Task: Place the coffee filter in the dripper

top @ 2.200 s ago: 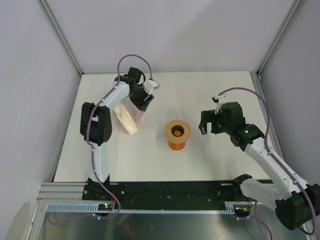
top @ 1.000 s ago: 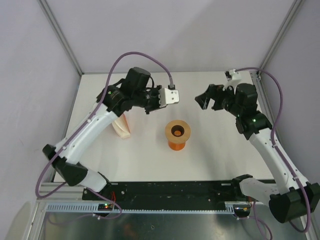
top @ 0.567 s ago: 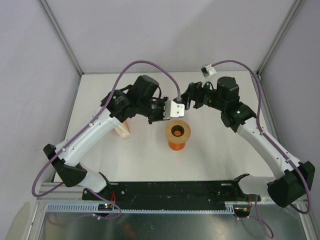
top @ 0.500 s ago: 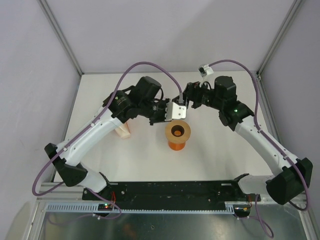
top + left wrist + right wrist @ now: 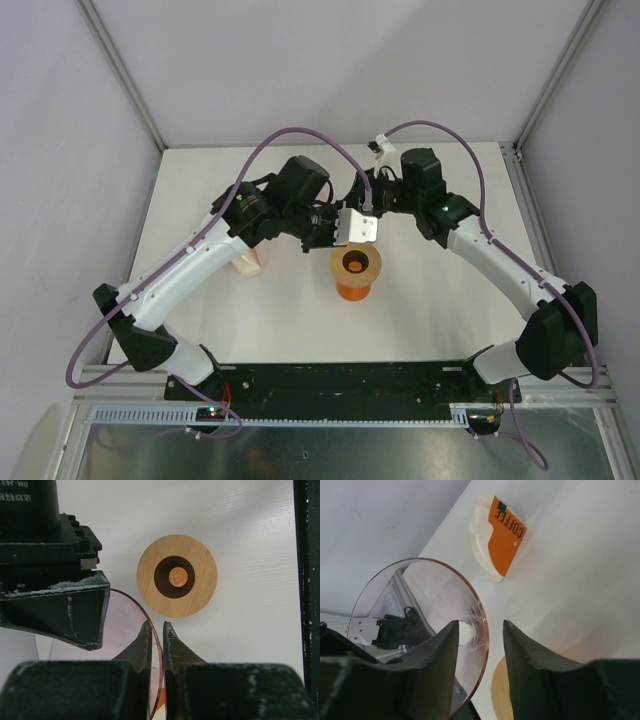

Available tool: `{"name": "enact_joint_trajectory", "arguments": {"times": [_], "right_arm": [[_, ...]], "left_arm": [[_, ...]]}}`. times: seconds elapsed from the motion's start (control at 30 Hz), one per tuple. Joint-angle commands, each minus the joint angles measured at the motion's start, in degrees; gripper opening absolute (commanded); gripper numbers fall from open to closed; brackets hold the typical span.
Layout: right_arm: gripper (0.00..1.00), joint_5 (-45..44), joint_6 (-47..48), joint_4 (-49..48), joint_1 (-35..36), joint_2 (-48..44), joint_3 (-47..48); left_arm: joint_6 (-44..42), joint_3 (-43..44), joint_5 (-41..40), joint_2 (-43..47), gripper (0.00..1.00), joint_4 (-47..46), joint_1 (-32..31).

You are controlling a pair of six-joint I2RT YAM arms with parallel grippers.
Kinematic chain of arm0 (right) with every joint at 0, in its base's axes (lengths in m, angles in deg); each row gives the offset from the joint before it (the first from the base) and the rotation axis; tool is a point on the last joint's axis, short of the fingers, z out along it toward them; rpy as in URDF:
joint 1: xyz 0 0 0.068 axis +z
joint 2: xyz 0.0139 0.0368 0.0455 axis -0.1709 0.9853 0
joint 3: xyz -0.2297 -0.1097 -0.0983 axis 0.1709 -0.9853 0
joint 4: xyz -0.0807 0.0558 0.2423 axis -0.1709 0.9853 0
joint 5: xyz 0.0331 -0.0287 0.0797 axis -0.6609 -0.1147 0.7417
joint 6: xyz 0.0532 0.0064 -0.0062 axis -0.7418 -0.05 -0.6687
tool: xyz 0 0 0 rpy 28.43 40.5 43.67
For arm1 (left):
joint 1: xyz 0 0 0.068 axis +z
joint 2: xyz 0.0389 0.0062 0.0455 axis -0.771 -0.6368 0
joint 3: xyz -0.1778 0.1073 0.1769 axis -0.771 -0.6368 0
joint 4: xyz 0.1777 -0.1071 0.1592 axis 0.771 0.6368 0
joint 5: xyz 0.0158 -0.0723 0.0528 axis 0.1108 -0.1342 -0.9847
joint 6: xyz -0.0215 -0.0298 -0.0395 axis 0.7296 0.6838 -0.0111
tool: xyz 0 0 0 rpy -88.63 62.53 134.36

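Observation:
The dripper, a translucent pinkish funnel, hangs in the air just behind the wooden stand. My left gripper is shut on its thin rim, one finger on each side. My right gripper straddles the same rim from the other side. One finger is inside the dripper and the other outside, with a gap still showing, so its jaws stand open. In the top view the two grippers meet at the funnel. The coffee filter as a single sheet is out of view.
A round wooden stand on an orange cup stands mid-table, and shows as a wood disc below the left wrist. A cream stack of filters with an orange COFFEE label lies at the left, partly under the left arm.
The right arm swung left from the far right up to the dripper, and its jaws narrowed around the rim. The left arm carried the dripper slightly right and nearer, toward the stand.

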Motion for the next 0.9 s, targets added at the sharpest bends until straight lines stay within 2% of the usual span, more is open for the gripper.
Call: {"name": "enact_joint_trajectory", "arguments": {"times": [0.0,0.07,0.17,0.23,0.3,0.37,0.43,0.5,0.57,0.73,0.87], "right_arm": [[0.41,7.69,-1.07,-0.36,0.35,1.67,2.77],[0.29,9.89,-0.99,0.08,0.3,2.24,3.04],[0.06,10.11,0.0,2.04,0.12,2.29,3.46],[0.02,7.9,0.93,3.36,-0.24,1.6,3.5],[0.0,4.63,1.71,4.72,-0.62,0.49,3.51],[0.0,0.1,2.48,6.0,-0.91,-1.29,3.52],[0.0,-4.73,3.37,6.85,-0.87,-3.22,3.52],[0.0,-8.81,3.99,7.42,-0.82,-5.0,3.52],[0.0,-12.67,4.5,8.02,-0.81,-6.46,3.52],[0.0,-19.44,5.2,10.18,-0.71,-9.41,3.51],[0.0,-25.39,5.57,14.06,-0.06,-11.48,3.52]], "left_arm": [[-1.92,2.88,-1.12,0.53,0.0,-1.18,-0.48],[-2.06,2.79,-1.34,0.55,0.0,-1.21,-0.47],[-2.02,2.5,-2.08,0.65,0.0,-1.19,-0.5],[-1.3,2.45,-2.92,0.62,0.0,-1.27,-0.48],[-0.13,2.68,-3.79,0.48,0.08,-1.38,-0.48],[1.83,3.31,-4.51,0.62,0.25,-1.45,-0.47],[4.43,4.46,-4.8,0.75,0.51,-1.78,-0.47],[7.61,6.08,-4.77,0.82,0.66,-2.41,-0.47],[11.24,8.05,-5.35,0.79,0.73,-3.01,-0.43],[23.42,13.49,-10.46,-0.19,0.81,-5.8,0.87],[36.81,15.68,-13.5,-2.4,0.83,-9.42,7.98]]}}
